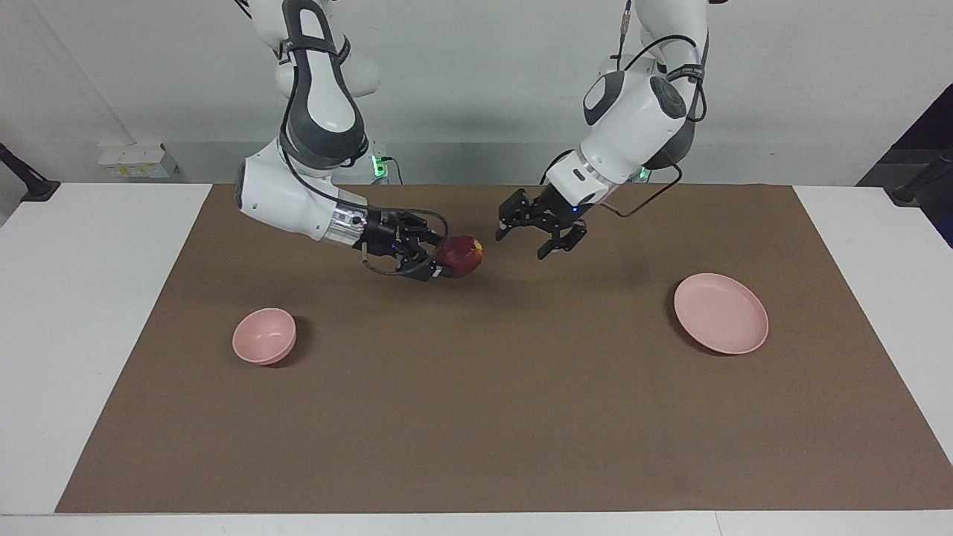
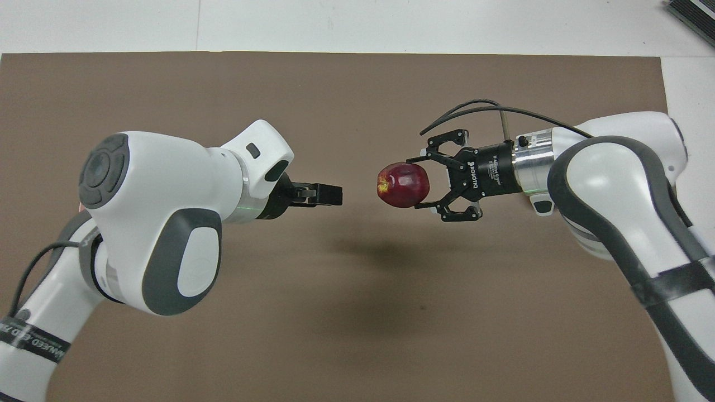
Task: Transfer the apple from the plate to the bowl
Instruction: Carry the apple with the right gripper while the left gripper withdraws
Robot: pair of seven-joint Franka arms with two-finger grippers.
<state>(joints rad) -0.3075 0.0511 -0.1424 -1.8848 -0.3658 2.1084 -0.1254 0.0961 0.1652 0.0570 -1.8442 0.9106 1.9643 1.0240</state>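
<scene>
The dark red apple hangs in the air over the middle of the brown mat, held by my right gripper, which is shut on it; it also shows in the overhead view. My left gripper is open and empty, over the mat a short gap from the apple. The pale pink plate lies empty toward the left arm's end. The small pink bowl stands empty toward the right arm's end. In the overhead view my arms hide the bowl and nearly all of the plate.
A brown mat covers most of the white table. Nothing else lies on it.
</scene>
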